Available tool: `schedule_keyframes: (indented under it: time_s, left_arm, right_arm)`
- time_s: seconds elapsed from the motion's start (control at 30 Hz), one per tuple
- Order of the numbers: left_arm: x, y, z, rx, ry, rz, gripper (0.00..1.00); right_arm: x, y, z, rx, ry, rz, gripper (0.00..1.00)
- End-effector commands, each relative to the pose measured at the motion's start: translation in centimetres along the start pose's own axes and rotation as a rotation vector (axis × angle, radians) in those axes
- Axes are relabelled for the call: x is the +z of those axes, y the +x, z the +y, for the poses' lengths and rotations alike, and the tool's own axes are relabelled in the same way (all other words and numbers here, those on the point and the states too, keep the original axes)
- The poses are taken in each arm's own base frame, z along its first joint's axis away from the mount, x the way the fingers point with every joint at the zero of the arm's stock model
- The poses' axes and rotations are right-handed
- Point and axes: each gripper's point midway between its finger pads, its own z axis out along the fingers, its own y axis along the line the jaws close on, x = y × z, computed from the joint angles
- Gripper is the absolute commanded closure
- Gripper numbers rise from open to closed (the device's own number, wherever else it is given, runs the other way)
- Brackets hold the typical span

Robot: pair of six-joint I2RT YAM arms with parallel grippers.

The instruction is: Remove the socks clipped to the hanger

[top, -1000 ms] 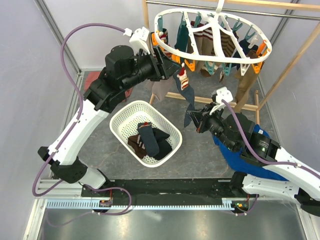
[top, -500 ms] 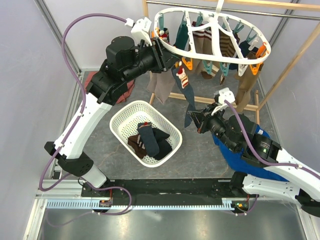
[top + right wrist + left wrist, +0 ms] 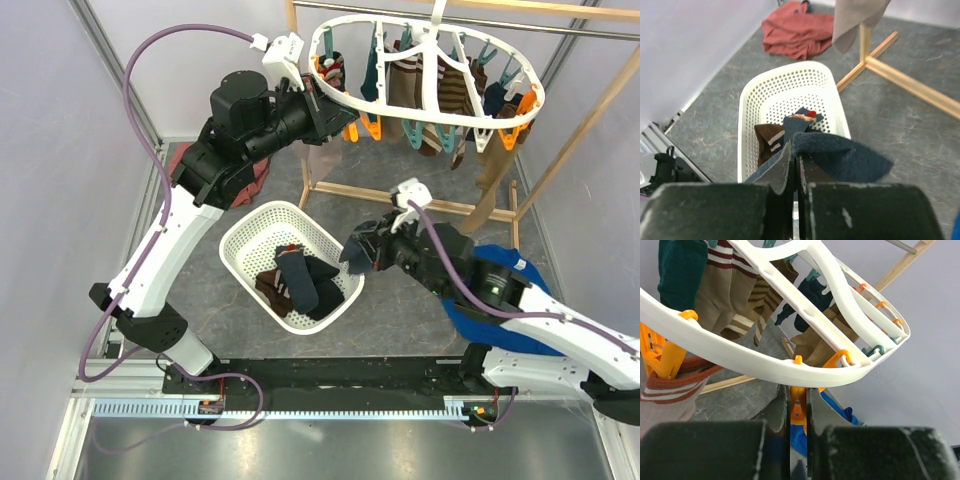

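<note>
The white oval hanger [image 3: 532,100] hangs from the rail at the back, with brown striped socks [image 3: 420,80] and teal ones clipped under it. My left gripper [image 3: 335,118] reaches under its near-left rim [image 3: 740,355]. In the left wrist view this gripper [image 3: 798,415] is shut on an orange clip [image 3: 798,407] that hangs from the ring. A sock with a rust-red cuff [image 3: 670,390] hangs just left of it. My right gripper [image 3: 352,252] is shut on a navy sock [image 3: 850,160], which is free of the hanger and held over the right rim of the white basket [image 3: 747,95].
The white perforated basket [image 3: 250,225] holds several dark socks. A rust-red garment [image 3: 797,30] lies on the floor behind it. A big blue cloth [image 3: 500,300] lies under my right arm. The wooden frame's foot [image 3: 420,200] crosses the floor below the hanger.
My left gripper has closed on the orange clip. The navy sock has come off the hanger, and my right gripper has carried it left and down to the basket's rim.
</note>
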Motion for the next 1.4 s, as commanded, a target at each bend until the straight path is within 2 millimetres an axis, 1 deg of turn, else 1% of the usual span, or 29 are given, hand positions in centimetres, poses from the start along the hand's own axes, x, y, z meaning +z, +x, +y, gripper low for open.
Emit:
schedule_keyframes:
  time_s: [0.0,0.03,0.1,0.13,0.2,0.23,0.3,0.33,0.37,0.4,0.43,0.47,0.5,0.57,0.6,0.67,0.7,0.77,0.8,0.87,0.9,0.93,1.0,1.07,1.17,1.23,1.27,1.33,1.37]
  left_arm:
    - [-0.6,-1.6,-1.3,-0.006,0.044,-0.034,0.98]
    - [-0.8,-1.7,-1.7,-0.023,0.054,-0.035,0.98]
    - [-1.3,-2.2,-2.4,-0.040,0.078,-0.044,0.98]
    - [-1.4,-2.2,-2.6,-0.059,0.086,-0.044,0.98]
    - [-1.7,-2.5,-3.1,-0.076,0.104,-0.050,0.98]
    - [-1.8,-2.6,-3.3,-0.092,0.111,-0.051,0.98]
    - [-2.0,-2.7,-3.9,-0.109,0.132,-0.048,0.98]
    - [-2.1,-2.8,-4.1,-0.113,0.140,-0.048,0.98]
    - [-2.4,-2.9,-4.3,-0.115,0.149,-0.050,0.98]
    - [-2.4,-3.1,-4.4,-0.121,0.152,-0.054,0.98]
    - [-2.7,-3.2,-4.5,-0.122,0.153,-0.057,0.98]
    - [-2.9,-3.4,-4.6,-0.122,0.153,-0.063,0.98]
    - [-2.9,-3.3,-4.5,-0.132,0.150,-0.061,0.98]
    - [-3.2,-3.4,-4.5,-0.143,0.145,-0.066,0.98]
    - [-3.0,-3.0,-4.3,-0.160,0.136,-0.056,0.98]
    - [-3.0,-2.9,-4.2,-0.177,0.131,-0.058,0.98]
    - [-2.8,-2.7,-4.1,-0.195,0.128,-0.049,0.98]
    - [-2.7,-2.4,-4.3,-0.213,0.139,-0.039,0.98]
    - [-2.8,-2.6,-4.6,-0.227,0.149,-0.038,0.98]
    - [-2.9,-2.3,-5.0,-0.225,0.175,-0.019,0.98]
    - [-2.9,-2.2,-5.0,-0.220,0.177,-0.017,0.98]
    - [-3.0,-2.2,-5.1,-0.220,0.178,-0.016,0.98]
    - [-2.8,-2.1,-5.1,-0.223,0.181,-0.009,0.98]
    - [-2.9,-2.1,-5.3,-0.249,0.184,-0.006,0.98]
    - [-2.8,-1.9,-5.5,-0.287,0.189,0.007,0.98]
    - [-2.8,-1.8,-5.6,-0.287,0.195,0.014,0.98]
    - [-2.8,-1.7,-5.5,-0.282,0.193,0.015,0.98]
    - [-2.6,-1.3,-5.4,-0.275,0.197,0.027,0.98]
    - [-2.6,-1.2,-5.5,-0.270,0.202,0.033,0.98]
  right_arm:
    - [2.6,0.9,2.0,0.030,-0.066,0.003,1.00]
    - [3.7,1.6,2.4,0.025,-0.068,0.024,0.99]
    - [4.9,2.1,3.1,0.032,-0.082,0.033,0.98]
    - [6.0,3.0,3.2,0.029,-0.076,0.059,0.97]
    - [7.0,3.7,3.9,0.050,-0.091,0.069,0.97]
    - [8.0,5.0,3.9,0.050,-0.085,0.099,0.97]
    - [8.9,5.8,4.2,0.076,-0.083,0.111,0.95]
    - [9.7,6.9,4.2,0.072,-0.074,0.138,0.86]
    - [10.1,7.4,4.2,0.072,-0.068,0.155,0.81]
    - [10.8,7.7,4.2,0.065,-0.057,0.169,0.72]
    - [10.9,7.7,4.3,0.060,-0.049,0.177,0.66]
    - [10.9,8.1,3.9,0.048,-0.024,0.207,0.60]
    - [10.8,6.8,4.1,0.046,-0.021,0.190,0.47]
    - [10.1,6.1,4.0,0.024,-0.019,0.192,0.37]
    - [9.3,5.0,3.9,0.018,-0.028,0.170,0.31]
    - [8.1,4.3,3.2,-0.012,-0.014,0.161,0.26]
    - [6.8,3.5,2.9,-0.013,-0.017,0.139,0.23]
    - [5.4,3.0,2.0,-0.015,0.005,0.120,0.21]
    - [4.1,2.0,1.5,-0.004,0.007,0.086,0.20]
    - [2.7,0.8,1.1,0.009,0.008,0.043,0.19]
    - [1.5,-0.7,0.9,0.019,0.000,-0.001,0.19]
    - [1.0,-1.4,0.8,0.018,0.001,-0.023,0.19]
    - [-0.4,-3.8,0.2,0.013,0.023,-0.087,0.18]
    - [-1.0,-5.1,0.0,0.008,0.035,-0.122,0.18]
    - [-1.1,-6.2,-0.4,0.005,0.057,-0.155,0.17]
    - [-0.7,-6.2,-0.6,-0.009,0.077,-0.159,0.16]
    - [-0.4,-5.7,-0.6,-0.021,0.078,-0.150,0.16]
    - [0.0,-5.6,-0.9,-0.028,0.096,-0.153,0.15]
    - [0.3,-5.1,-1.1,-0.031,0.107,-0.148,0.14]
